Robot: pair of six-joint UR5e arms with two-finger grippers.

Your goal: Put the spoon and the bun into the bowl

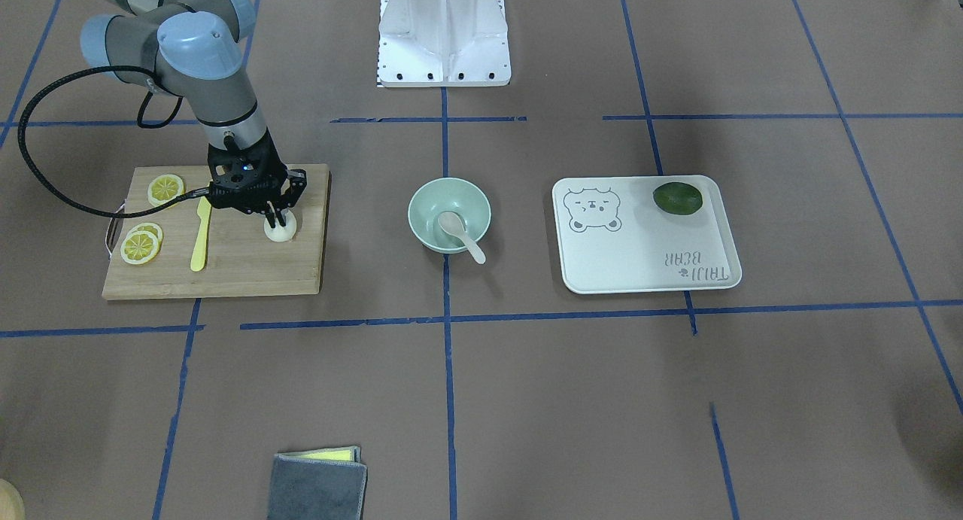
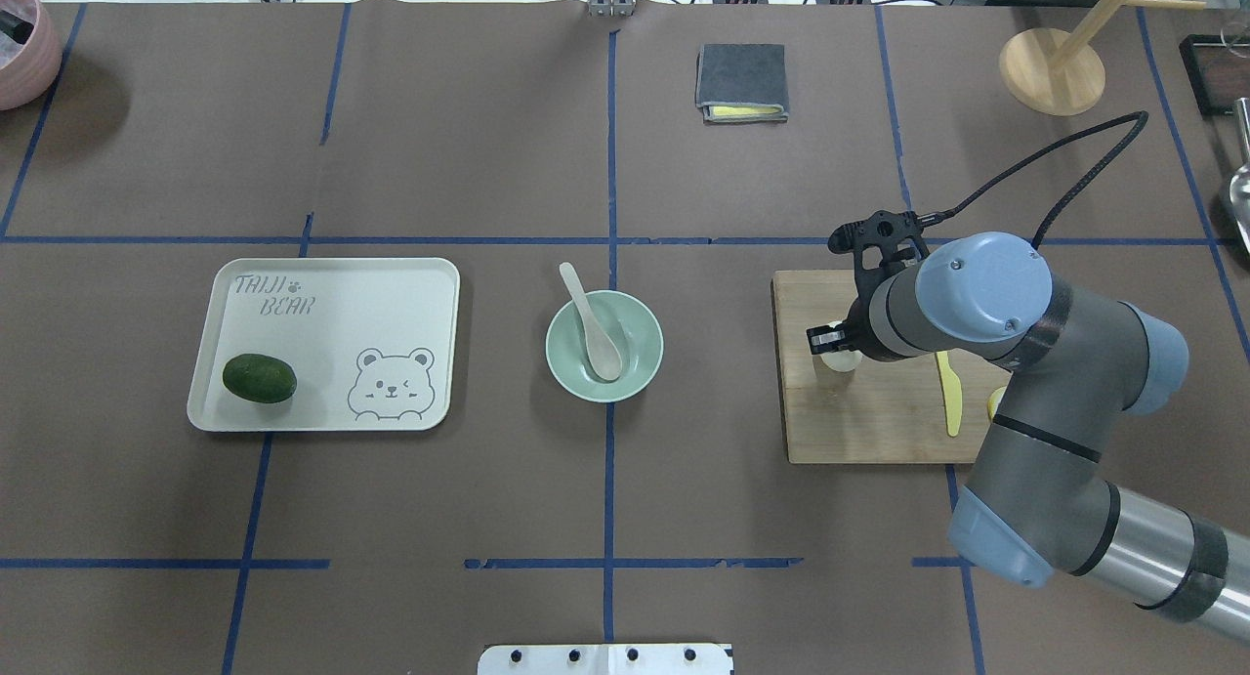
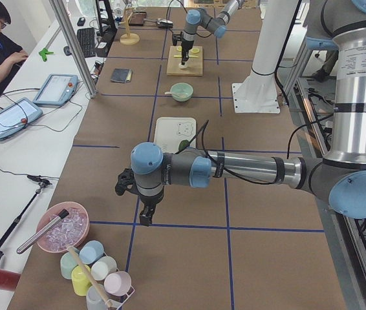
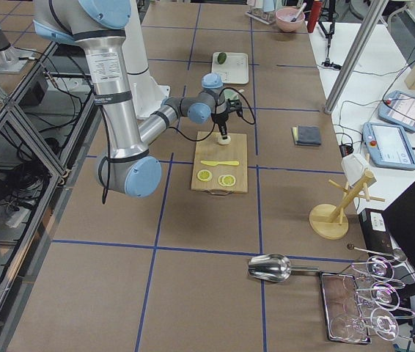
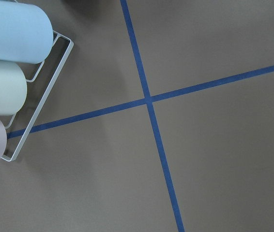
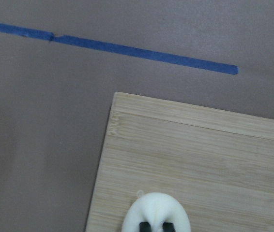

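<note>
The white bun [image 1: 280, 232] sits on the wooden cutting board [image 1: 241, 272]. My right gripper [image 1: 274, 220] stands over it, with both fingertips pinched into its top. In the right wrist view the bun [image 6: 156, 209] fills the bottom edge and is squeezed between the two dark tips. The off-white spoon [image 1: 460, 234] lies in the mint-green bowl [image 1: 421, 204], scoop inside and handle over the rim. My left gripper [image 3: 145, 218] hangs over bare table far from these, and I cannot tell whether it is open or shut.
Lemon slices [image 1: 141, 247] and a yellow knife [image 1: 200, 234] share the board. The bear-print tray [image 1: 639, 256] holds a dark green fruit [image 1: 677, 199]. A folded grey cloth [image 1: 316, 482] lies near the table's far edge. A rack of cups [image 5: 11, 72] is beside my left wrist.
</note>
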